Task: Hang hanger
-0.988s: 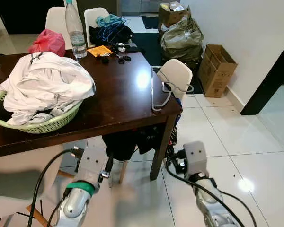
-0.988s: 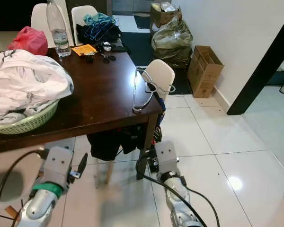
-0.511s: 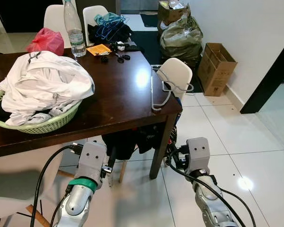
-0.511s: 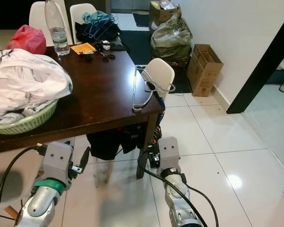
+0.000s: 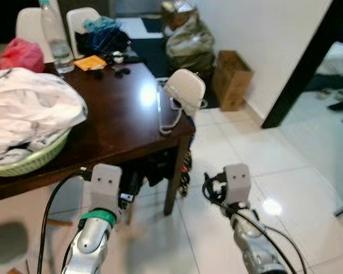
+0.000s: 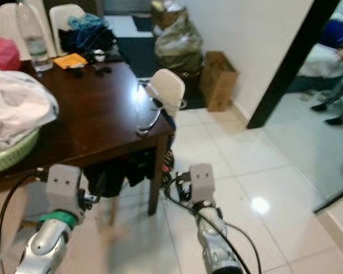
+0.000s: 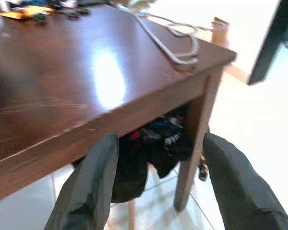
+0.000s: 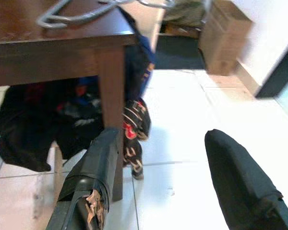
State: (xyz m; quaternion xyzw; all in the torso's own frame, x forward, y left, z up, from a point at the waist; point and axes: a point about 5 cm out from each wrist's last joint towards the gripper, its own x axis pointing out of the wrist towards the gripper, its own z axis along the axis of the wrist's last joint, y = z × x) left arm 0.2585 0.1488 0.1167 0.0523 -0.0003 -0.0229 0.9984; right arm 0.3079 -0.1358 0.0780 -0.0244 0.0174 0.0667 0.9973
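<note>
A grey wire hanger (image 5: pixel 160 112) lies flat on the dark wooden table (image 5: pixel 111 123), close to its right front corner; it also shows as the hanger (image 7: pixel 178 49) in the left wrist view and the hanger (image 8: pixel 71 15) in the right wrist view. Both arms are held low in front of the table, at about the height of its top. My left gripper (image 7: pixel 162 143) is open and empty, facing the table's front edge. My right gripper (image 8: pixel 163 136) is open and empty too, level with the corner table leg (image 8: pixel 110 96).
A green basket (image 5: pixel 24 163) heaped with white laundry sits at the table's left. A white chair (image 5: pixel 186 88) stands at the table's right side, with dark clothes (image 5: pixel 155 169) underneath. A cardboard box (image 5: pixel 231 80) and stuffed bags (image 5: pixel 188 43) line the wall. A black door frame (image 5: pixel 300 63) stands right.
The whole view has swung to the right and gone blurry, bringing the doorway into sight. Both arms stay low with their fingers open; the hanger lies where it was.
</note>
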